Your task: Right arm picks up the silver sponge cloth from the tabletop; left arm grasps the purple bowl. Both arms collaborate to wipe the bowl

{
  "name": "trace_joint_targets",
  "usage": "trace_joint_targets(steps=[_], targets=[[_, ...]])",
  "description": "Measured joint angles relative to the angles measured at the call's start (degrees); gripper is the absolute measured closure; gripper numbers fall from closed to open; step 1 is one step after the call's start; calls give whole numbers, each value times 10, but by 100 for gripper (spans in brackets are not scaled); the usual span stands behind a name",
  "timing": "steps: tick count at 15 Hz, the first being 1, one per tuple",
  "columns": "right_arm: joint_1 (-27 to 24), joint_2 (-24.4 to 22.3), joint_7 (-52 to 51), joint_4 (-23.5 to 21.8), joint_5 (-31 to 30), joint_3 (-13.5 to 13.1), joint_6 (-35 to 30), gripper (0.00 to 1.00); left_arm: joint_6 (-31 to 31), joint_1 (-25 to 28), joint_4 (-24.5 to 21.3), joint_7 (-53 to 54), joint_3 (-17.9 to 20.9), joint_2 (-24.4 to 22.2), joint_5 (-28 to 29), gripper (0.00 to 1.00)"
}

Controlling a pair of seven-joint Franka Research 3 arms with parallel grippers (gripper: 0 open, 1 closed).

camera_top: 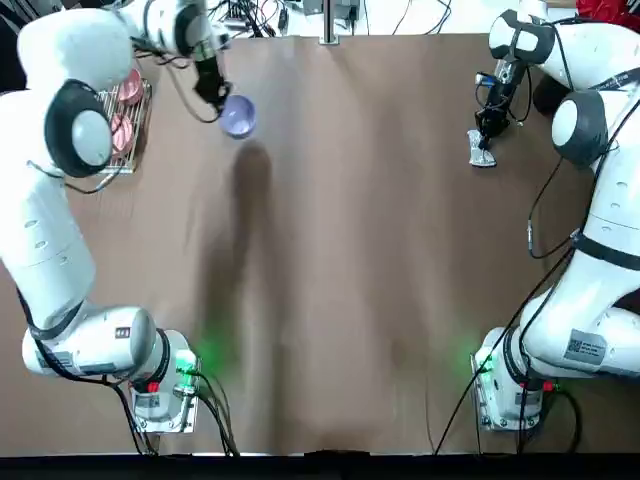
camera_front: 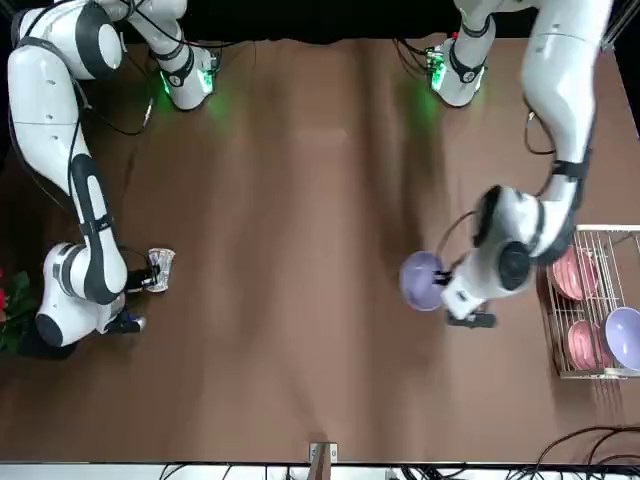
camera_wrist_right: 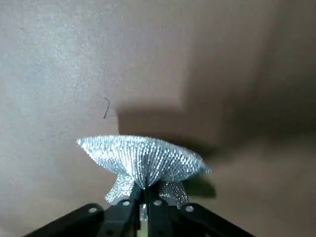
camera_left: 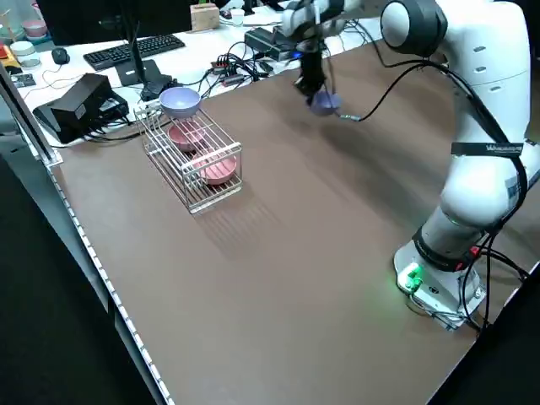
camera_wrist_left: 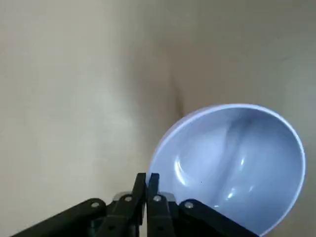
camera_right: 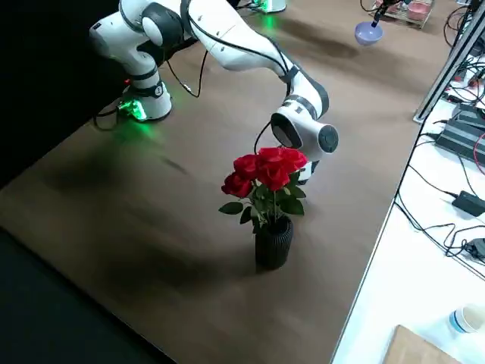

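Left end effector (camera_wrist_left: pixel 147 178): over the far left of the scene, fingers pressed together on the rim of the purple bowl.
Purple bowl (camera_wrist_left: pixel 229 165): pinched at one side of its rim, the rest of it projecting from the fingers; its whitish, shiny inside shows in the left wrist view.
Right end effector (camera_wrist_right: pixel 143 191): over the far right, fingers closed on the silver sponge cloth.
Silver sponge cloth (camera_wrist_right: pixel 143 158): gathered at its middle between the fingertips, flaring out to both sides; well apart from the purple bowl.
Left arm (camera_top: pixel 45 215): reaches from its base at the near left to the far left.
Right arm (camera_top: pixel 605 230): reaches from its base at the near right to the far right.
Wire rack (camera_left: pixel 192 160): on the surface at the far left, left of the held bowl.
Rack contents: two pink bowls (camera_left: pixel 218 167) and a second purple bowl (camera_left: pixel 180 101).
Surface (camera_top: pixel 340 260): wide, flat, matte brown, with arm shadows across it.
Red roses (camera_right: pixel 265 168): in a dark ribbed vase (camera_right: pixel 274 244) at the far right.
White desk (camera_right: pixel 402 273): beyond the surface's far edge, carrying cables, a keyboard (camera_left: pixel 133 51) and a monitor (camera_left: pixel 126 17).
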Motion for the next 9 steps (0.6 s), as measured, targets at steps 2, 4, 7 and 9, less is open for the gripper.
trace_joint_targets(steps=[2, 4, 7, 9], targets=[[0, -2, 1, 5, -1, 0, -1, 75, 31, 58, -52, 58, -4, -20, 2, 96], [-1, -9, 1, 16, -4, -1, -2, 56, 77, 89, -102, 83, -5, -31, 3, 96], [0, -44, 1, 52, -27, 0, -33, 28, 134, 120, -145, 93, -5, -28, 13, 96], [0, -99, 1, 82, -33, 1, -61, 10, 141, 135, -150, 102, -6, -27, 13, 95]])
